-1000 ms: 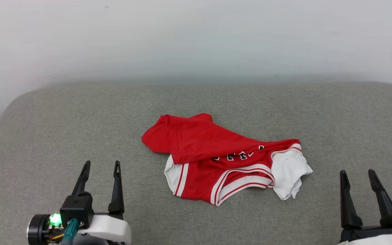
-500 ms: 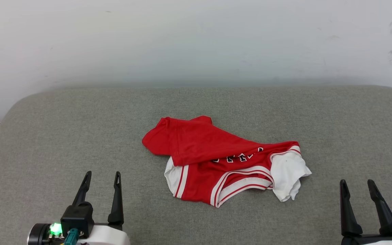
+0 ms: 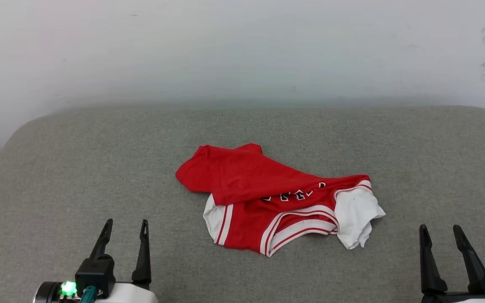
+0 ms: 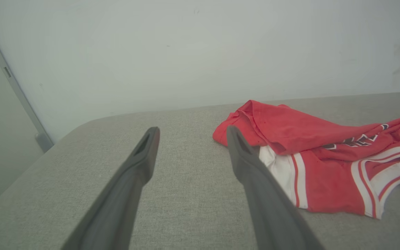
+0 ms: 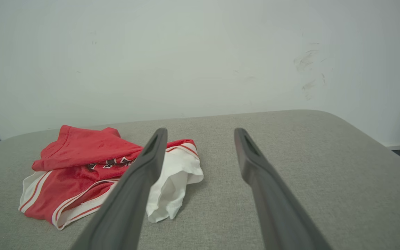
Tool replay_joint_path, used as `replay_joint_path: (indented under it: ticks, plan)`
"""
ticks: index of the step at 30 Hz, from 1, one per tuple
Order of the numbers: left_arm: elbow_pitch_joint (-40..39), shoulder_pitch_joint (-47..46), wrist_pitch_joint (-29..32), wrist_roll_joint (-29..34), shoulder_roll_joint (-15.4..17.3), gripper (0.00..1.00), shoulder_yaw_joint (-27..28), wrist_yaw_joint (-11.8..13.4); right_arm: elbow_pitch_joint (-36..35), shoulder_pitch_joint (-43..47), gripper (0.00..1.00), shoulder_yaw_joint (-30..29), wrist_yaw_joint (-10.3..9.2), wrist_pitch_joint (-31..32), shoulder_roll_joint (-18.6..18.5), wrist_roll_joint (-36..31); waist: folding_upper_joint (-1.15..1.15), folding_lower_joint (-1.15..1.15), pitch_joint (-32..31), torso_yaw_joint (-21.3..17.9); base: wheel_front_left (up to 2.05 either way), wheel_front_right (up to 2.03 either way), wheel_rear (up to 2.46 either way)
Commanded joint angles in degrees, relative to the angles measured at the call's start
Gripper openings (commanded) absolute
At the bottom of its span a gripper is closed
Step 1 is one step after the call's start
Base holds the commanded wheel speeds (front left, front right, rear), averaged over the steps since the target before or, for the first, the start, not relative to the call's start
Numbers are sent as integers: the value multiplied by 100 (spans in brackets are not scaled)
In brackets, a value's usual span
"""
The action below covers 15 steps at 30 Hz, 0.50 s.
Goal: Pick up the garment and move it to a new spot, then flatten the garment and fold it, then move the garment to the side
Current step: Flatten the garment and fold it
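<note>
The red jersey T-shirt (image 3: 267,189) was seen crumpled at the centre of the head view, laid on the grey fabric-covered surface (image 3: 78,168). Its red body was folded over itself toward the upper left, so that the white chest lettering (image 3: 297,193) was partly covered (the letters could not be read). A white sleeve (image 3: 358,214) was bunched at the right of the heap, and the striped neckline (image 3: 297,229) was turned toward the bottom edge of the frame.

The left gripper (image 3: 126,221) was found at the lower left of the frame, its two dark fingers spread wide with nothing between them, well apart from the shirt. The right gripper (image 3: 440,227) was found at the lower right, likewise spread wide and empty, near the white sleeve but not touching it.

In the left wrist view the shirt was shown at the right of the frame; in the right wrist view it was shown at the lower left, partly hidden behind one finger. A pale wall (image 3: 242,50) was seen across the top, behind the surface.
</note>
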Motion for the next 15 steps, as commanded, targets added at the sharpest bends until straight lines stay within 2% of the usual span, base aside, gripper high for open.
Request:
replay_joint_path:
  ticks: [1,7,12,15]
  plan:
    - [36,-71,-15,37,8,100,27,-45,-7,-7,100,0,-4,-16,5,28,0,0,8,0,0,0,0]
    - [134,-775,-15,112,228,100,50,-425,-57,-118,100,-33,-4,-16,6,11,0,0,83,87,0,0,0]
    - [313,-1629,-15,45,439,100,38,-810,-82,-176,100,8,-4,-16,5,-24,0,0,167,130,0,0,0]
    - [482,-2228,-15,-42,614,100,60,-955,-118,-249,100,29,-4,-16,5,-37,0,0,274,126,0,0,0]
